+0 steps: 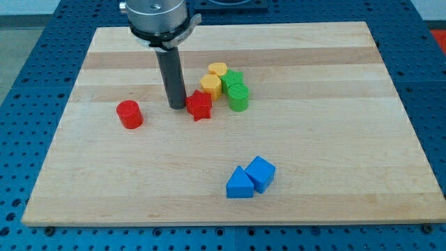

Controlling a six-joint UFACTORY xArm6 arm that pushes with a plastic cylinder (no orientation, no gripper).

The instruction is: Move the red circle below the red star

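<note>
The red circle (129, 113) is a short red cylinder at the view's left of centre on the wooden board (334, 125). The red star (200, 105) lies to its right, near the board's middle. My tip (177, 106) rests on the board just left of the red star, close to or touching it, and well right of the red circle.
Two yellow blocks (214, 78) and two green blocks (236, 89) cluster just above and right of the red star. A blue triangle (240, 184) and a blue cube (261, 173) sit together toward the view's bottom.
</note>
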